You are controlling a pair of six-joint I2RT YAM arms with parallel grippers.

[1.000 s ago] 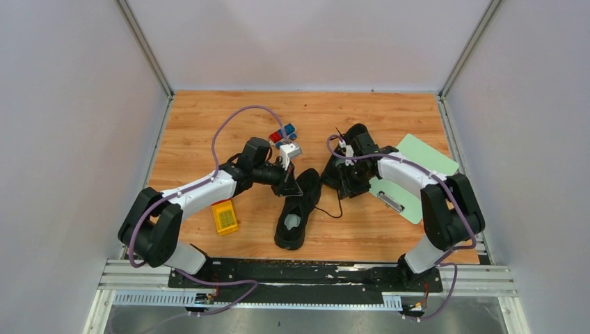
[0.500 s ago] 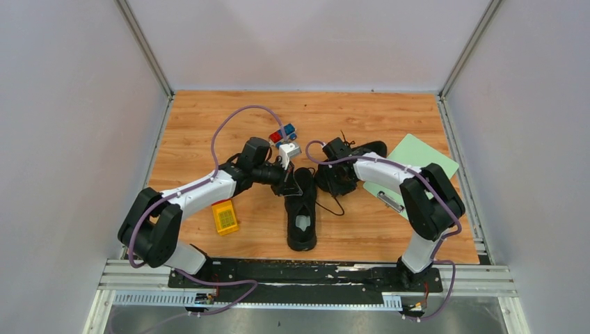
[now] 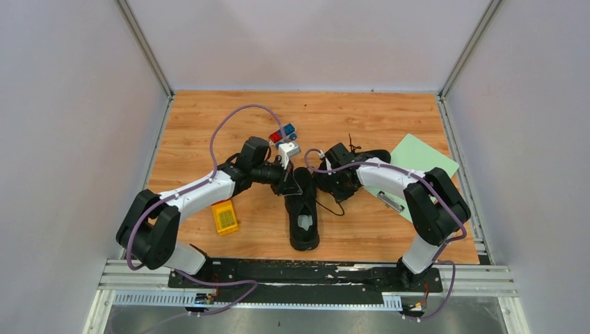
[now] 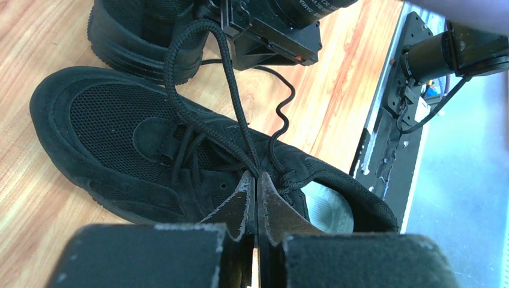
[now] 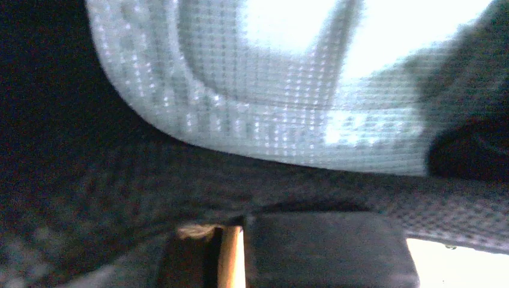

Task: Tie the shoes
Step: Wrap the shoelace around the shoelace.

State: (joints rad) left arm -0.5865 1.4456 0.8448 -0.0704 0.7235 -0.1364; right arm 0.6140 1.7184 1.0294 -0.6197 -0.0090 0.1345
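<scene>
You've pulled the second black fabric sneaker (image 3: 372, 152) in to two o'clock of the straightened first black sneaker (image 3: 304, 216), so both are reachable. The left gripper (image 4: 257, 179) pinches the thin black lace (image 4: 231, 78). The right gripper (image 3: 334, 184) is clenched.

Wood-grain tabletop (image 3: 202, 118), plain white walls (image 3: 306, 42) on three sides, aluminium corner posts (image 3: 144, 47), even light

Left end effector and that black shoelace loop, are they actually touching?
Touching. The left wrist view shows the left end effector pinched shut on the shoelace loop, which emerges right from between its fingertips.
</scene>
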